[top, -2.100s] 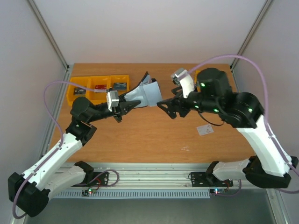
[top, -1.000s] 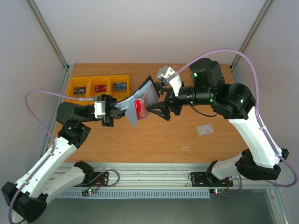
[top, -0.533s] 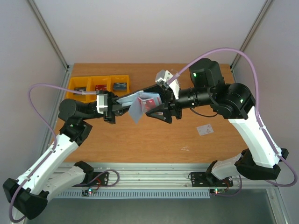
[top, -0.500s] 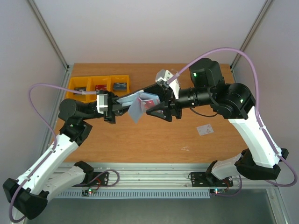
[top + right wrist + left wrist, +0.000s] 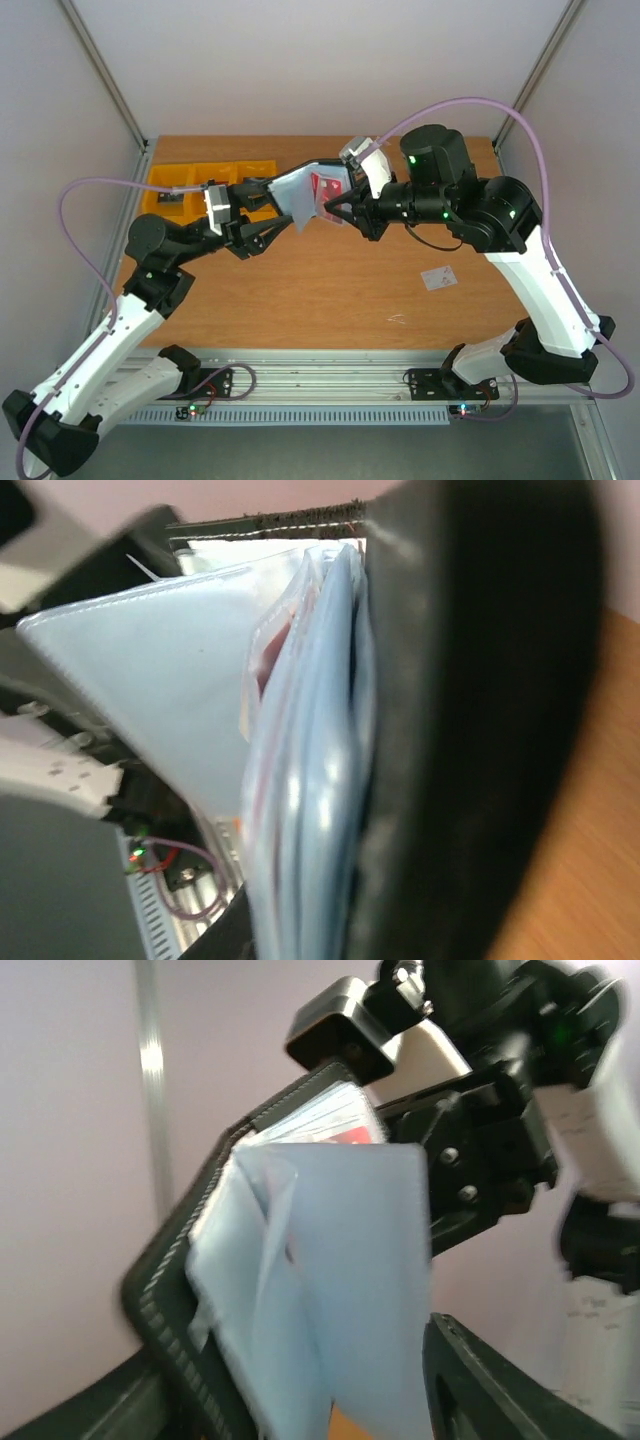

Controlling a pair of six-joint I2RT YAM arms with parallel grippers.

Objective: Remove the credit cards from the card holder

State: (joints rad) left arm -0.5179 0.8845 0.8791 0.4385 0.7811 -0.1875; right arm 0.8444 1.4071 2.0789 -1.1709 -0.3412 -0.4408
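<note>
So the holder point(image 5: 298, 190) is up in the air over the back half of the desk point(image 5: 330, 290), flopped open between the two arms. It's a soft bi-fold: black outside with a stitched black edge along the top, pale grey-blue inside, plus a few floppy see-through sleeves fanning out like pages. The red card point(image 5: 327, 187) is tucked into the top of one sleeve on the right-hand side, most of it showing through the clear plastic. The right gripper point(image 5: 338, 205) looks pinched onto that same end of the holder; its wrist view is mostly the holder's black cover and the pale blue sleeve stack, with a reddish smear showing through the plastic. The left gripper point(image 5: 283, 203) has its fingers spread wide either side of the holder's lower corner, not squeezing anything as far as I can see. The left wrist view is pretty blurry tbh. The white card point(image 5: 438, 278) lies flat on the desk, well off to the right near the right arm, thin and pale with faint marks. The desk is plain orange-brown wood grain, matte. Yellow plastic bins point(image 5: 152, 192) sit at the back left corner, partly hidden behind the left arm. Plain white walls and grey metal posts box it in, and purple cables point(image 5: 90, 190) loop off both arms.
</note>
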